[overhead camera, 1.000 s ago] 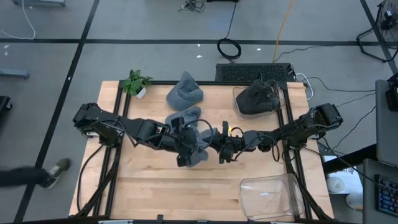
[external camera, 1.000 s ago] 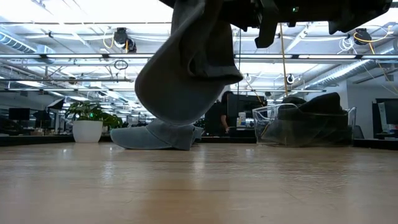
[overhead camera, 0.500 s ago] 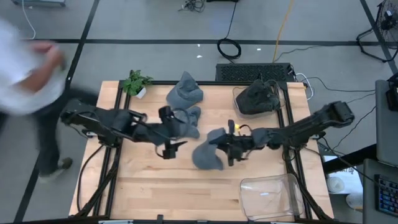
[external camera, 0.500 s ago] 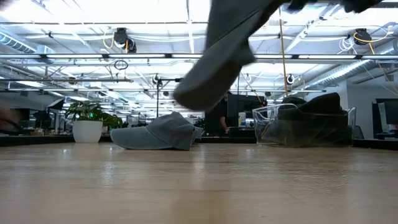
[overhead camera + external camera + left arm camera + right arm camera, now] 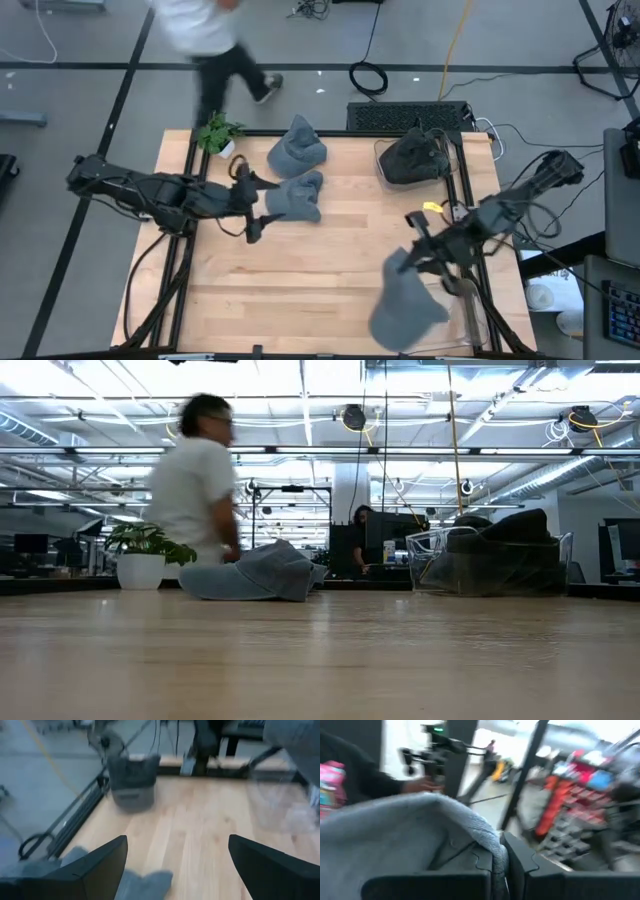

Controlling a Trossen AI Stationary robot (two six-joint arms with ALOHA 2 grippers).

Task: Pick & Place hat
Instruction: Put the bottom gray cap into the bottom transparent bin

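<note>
Near the front right corner of the wooden surface (image 5: 300,280), the right end effector (image 5: 412,262) is pinched tight on a grey hat (image 5: 405,300), which hangs from it over that corner. Toward the left edge, the left end effector (image 5: 250,203) has its fingers spread wide, holding nothing, just beside a second grey hat (image 5: 297,195) lying on the boards. A third grey hat (image 5: 297,148) sits by the back edge, near a small potted plant (image 5: 218,132). A clear bin (image 5: 418,157) with dark cloth stands at the back right. A person (image 5: 215,35) passes beyond the back edge.
</note>
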